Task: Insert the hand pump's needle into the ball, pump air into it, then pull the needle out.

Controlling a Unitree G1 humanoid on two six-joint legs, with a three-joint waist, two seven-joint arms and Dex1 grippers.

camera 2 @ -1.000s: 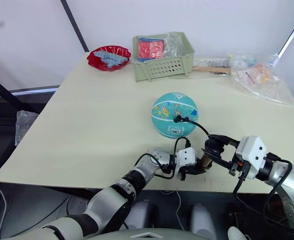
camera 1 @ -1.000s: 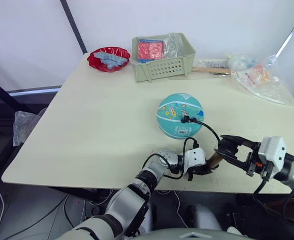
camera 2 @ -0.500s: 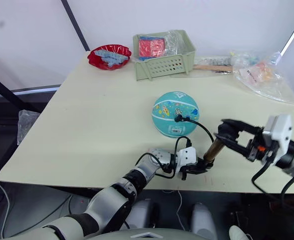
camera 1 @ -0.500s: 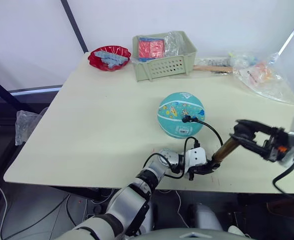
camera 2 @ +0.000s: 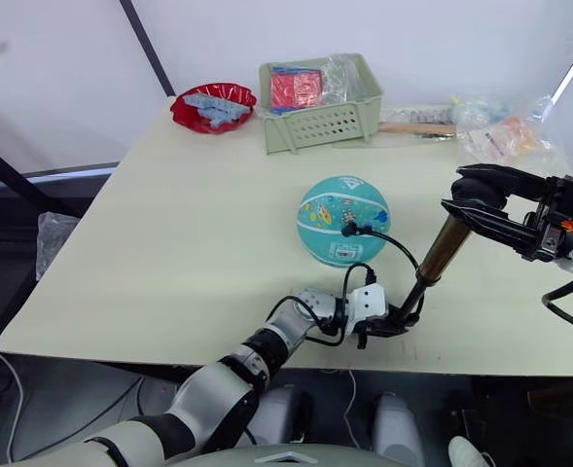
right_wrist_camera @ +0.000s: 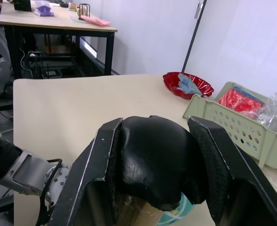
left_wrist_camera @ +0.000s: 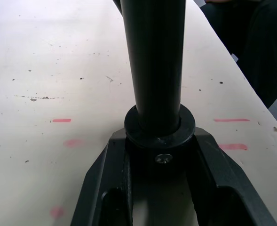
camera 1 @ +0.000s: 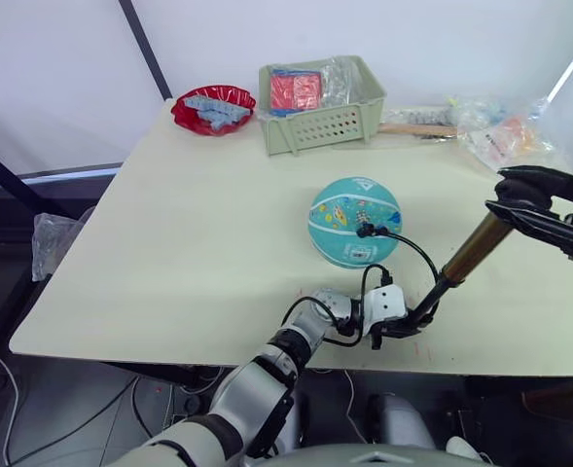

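The teal ball (camera 1: 354,222) rests mid-table. A black fitting (camera 1: 362,231) sits against its near side; the needle itself is hidden there. From the fitting a thin black hose (camera 1: 414,251) loops down to the foot of the hand pump (camera 1: 471,251). My left gripper (camera 1: 406,326) is shut on the pump's black lower end (left_wrist_camera: 157,94), near the table's front edge. The gold barrel slants up to the right. My right gripper (camera 1: 521,199) is shut on the black handle (right_wrist_camera: 152,155), raised above the table to the right of the ball. A thin black rod (camera 1: 432,300) shows below the barrel.
A green basket (camera 1: 325,126) with red packets and a red bowl (camera 1: 211,105) stand at the back. Plastic bags (camera 1: 505,141) and a wooden stick (camera 1: 417,129) lie at the back right. The table's front edge (camera 1: 267,365) runs just in front of my left gripper.
My right gripper has risen up and to the right with the handle, drawing the pump out long and tilting it steeper. The left gripper and the ball have stayed put.
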